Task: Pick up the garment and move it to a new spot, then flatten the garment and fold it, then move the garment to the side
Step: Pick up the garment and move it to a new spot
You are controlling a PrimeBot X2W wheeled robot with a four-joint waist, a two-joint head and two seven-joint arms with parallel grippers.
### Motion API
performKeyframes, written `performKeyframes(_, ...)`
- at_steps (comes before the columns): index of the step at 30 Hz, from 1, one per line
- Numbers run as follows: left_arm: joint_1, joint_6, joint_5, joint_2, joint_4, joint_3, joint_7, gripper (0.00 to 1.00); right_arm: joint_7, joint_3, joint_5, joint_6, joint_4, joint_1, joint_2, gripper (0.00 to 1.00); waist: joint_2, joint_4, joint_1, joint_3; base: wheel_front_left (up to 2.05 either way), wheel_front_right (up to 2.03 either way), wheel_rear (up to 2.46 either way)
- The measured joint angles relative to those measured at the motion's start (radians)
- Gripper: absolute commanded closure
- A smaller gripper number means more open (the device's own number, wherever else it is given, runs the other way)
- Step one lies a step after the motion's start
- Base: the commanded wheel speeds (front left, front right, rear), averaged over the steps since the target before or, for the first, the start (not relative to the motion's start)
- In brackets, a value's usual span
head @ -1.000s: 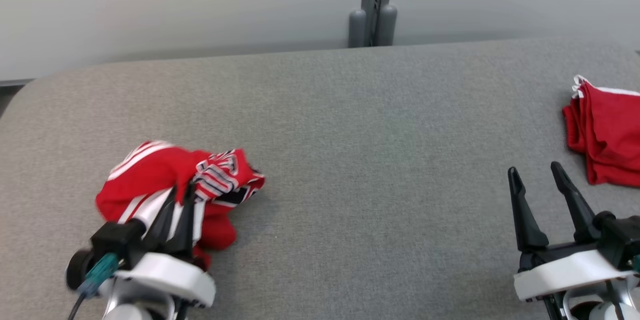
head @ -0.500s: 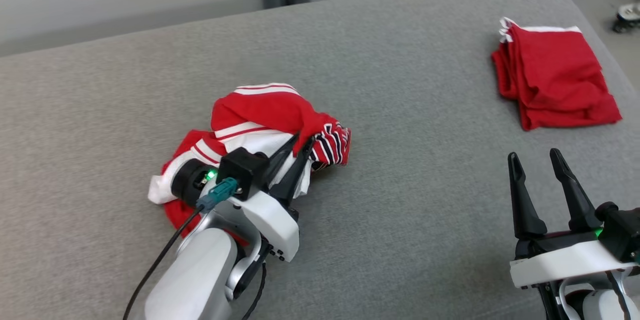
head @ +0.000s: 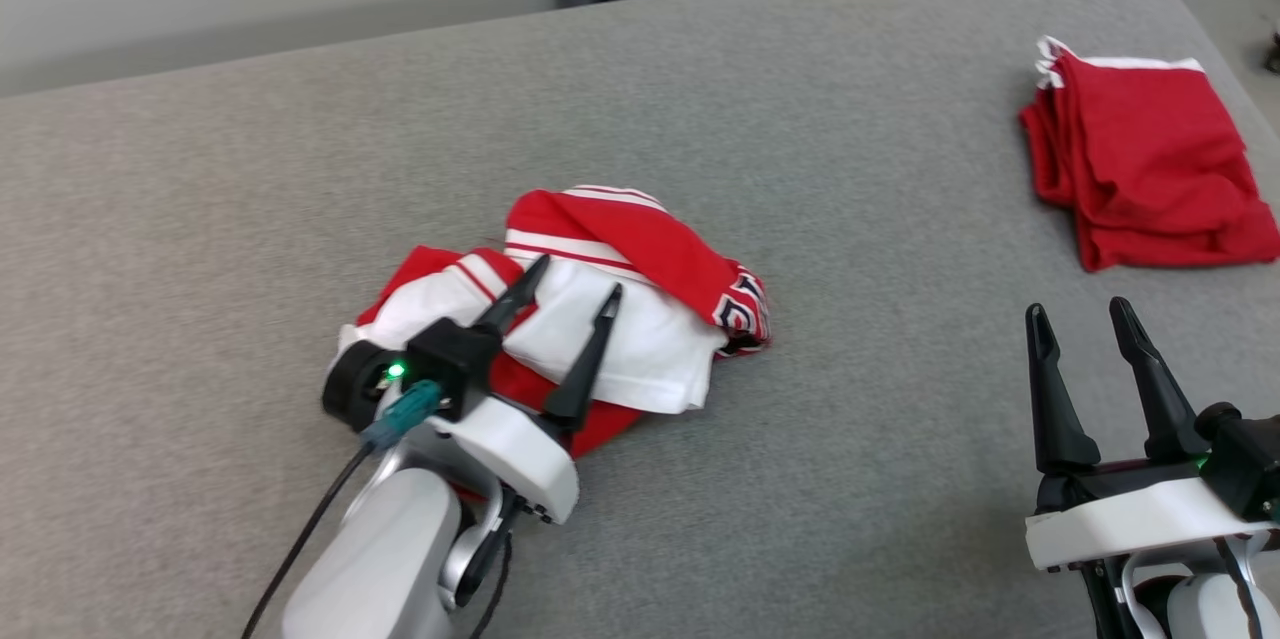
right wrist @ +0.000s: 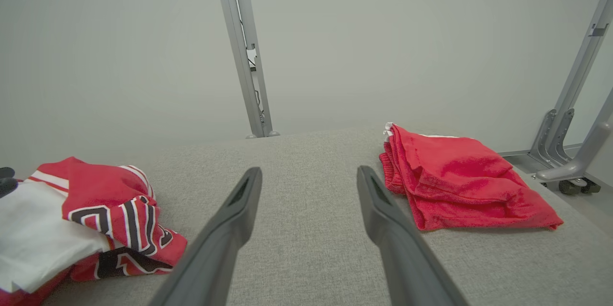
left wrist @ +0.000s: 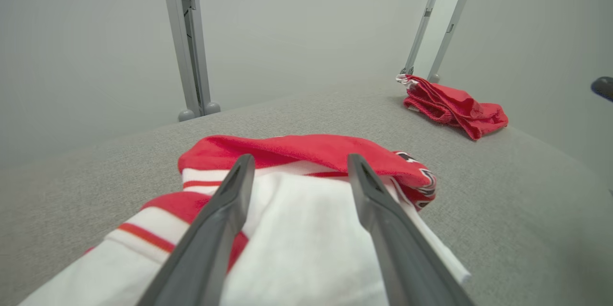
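My left gripper point(head: 580, 274) parted over crumpled red-and-white jersey cloth point(head: 650, 349), my right gripper point(head: 1076, 309) parted too, nubby grey tabletop point(head: 300, 169)

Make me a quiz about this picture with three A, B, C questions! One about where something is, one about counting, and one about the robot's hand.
1. Where does the folded red cloth lie on the grey table?
A) near the far right corner
B) in the middle
C) at the left edge

2. How many heaps of clothes lie on the table?
A) one
B) two
C) four

3. How is the left hand over the crumpled red-and-white shirt?
A) shut on the shirt
B) open, fingers apart
C) shut on nothing

Answers:
1 A, the head view shows it by the table's far right end.
2 B, there is the shirt and the folded cloth.
3 B, its two fingers stand spread above the shirt's white part.
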Motion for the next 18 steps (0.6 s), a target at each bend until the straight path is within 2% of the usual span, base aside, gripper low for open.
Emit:
performKeyframes(3, 0.025, 0.039, -0.009, 0.017, -0.019, 0.044, -0.023, 0.0, 0.01, -0.003, -0.014, 0.0, -0.003, 0.0, 0.0, 0.0, 0.0, 0.038, 0.0, -0.015, 0.0, 0.0, 0.0)
performKeyframes(4, 0.025, 0.039, -0.009, 0.017, -0.019, 0.044, -0.023, 0.0, 0.01, -0.003, -0.014, 0.0, -0.003, 0.0, 0.0, 0.0, 0.0, 0.038, 0.0, -0.015, 0.0, 0.0, 0.0)
performKeyframes(12, 0.12, 0.134, -0.046, 0.092, -0.094, 0.188, -0.051, 0.0, 0.044, -0.007, -0.037, 0.0, -0.017, 0.018, 0.0, 0.0, 0.0, 0.136, 0.0, -0.066, 0.0, 0.0, 0.0)
performKeyframes(18, 0.201, 0.174, -0.062, 0.143, -0.156, 0.259, -0.054, 0.0, 0.062, -0.005, -0.04, 0.0, -0.025, 0.039, 0.001, 0.0, 0.0, 0.191, 0.0, -0.104, 0.0, 0.0, 0.0)
